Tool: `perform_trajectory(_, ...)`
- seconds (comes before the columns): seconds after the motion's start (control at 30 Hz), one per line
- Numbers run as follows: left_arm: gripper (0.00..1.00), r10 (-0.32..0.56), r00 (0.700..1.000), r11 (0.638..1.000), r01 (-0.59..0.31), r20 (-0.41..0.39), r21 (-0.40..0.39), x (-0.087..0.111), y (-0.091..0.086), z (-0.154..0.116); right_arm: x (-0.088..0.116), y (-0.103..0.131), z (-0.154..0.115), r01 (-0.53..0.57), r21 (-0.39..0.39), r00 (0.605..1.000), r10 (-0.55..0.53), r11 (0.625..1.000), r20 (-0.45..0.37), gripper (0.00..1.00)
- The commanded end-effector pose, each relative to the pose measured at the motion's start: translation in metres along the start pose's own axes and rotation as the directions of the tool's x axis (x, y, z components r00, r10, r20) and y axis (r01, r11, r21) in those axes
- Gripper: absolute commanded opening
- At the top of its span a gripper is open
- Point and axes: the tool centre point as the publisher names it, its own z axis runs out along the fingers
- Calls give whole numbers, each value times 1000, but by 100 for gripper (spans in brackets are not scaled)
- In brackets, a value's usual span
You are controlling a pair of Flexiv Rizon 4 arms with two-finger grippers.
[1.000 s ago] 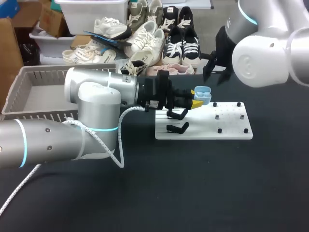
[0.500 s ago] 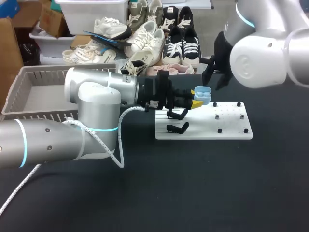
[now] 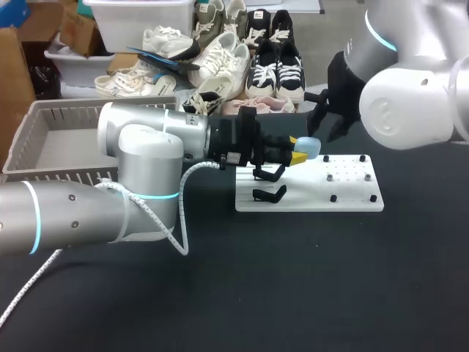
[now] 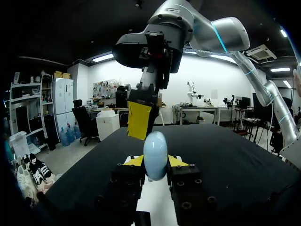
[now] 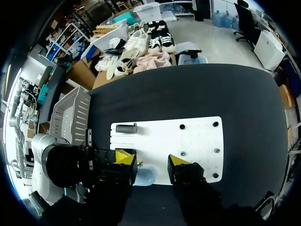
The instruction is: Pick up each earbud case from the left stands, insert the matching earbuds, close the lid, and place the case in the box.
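The left gripper (image 4: 155, 165) is clamped on the pale blue case (image 4: 155, 153), held over the white board (image 3: 352, 192) just past the 3 black stands (image 3: 270, 193); the right gripper (image 5: 151, 162) hangs above it, fingers apart and empty. The lid looks shut, so I judge the carry to the grey box (image 3: 69, 117) comes next: keep the squeeze steady, let the right arm clear, lower well inside before letting go. No writing on case or board can be read.

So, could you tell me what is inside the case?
The case is closed and held by the left gripper, so only its blue shell shows. Whether earbuds are inside cannot be seen, because the lid covers them.
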Motion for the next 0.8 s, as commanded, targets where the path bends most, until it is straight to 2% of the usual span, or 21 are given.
perform_trajectory(0.03,0,1,1000,1000,-1,0,-3,0,0,0,9,-3,-17,-31,14,998,30,999,57,40)
perform_trajectory(0.17,0,1,1000,1000,-1,0,-3,0,0,0,15,-6,-39,-44,21,992,41,999,118,41)
perform_trajectory(0.37,0,11,1000,996,-13,-24,-86,0,4,-33,25,-23,-55,-87,20,986,83,996,144,42)
perform_trajectory(0.57,0,32,997,979,-44,-64,-199,-8,8,-89,39,-39,-48,-136,26,985,132,990,115,42)
perform_trajectory(0.8,0,30,988,939,-80,-153,-334,-18,9,-163,52,-48,-40,-174,42,982,170,984,77,43)
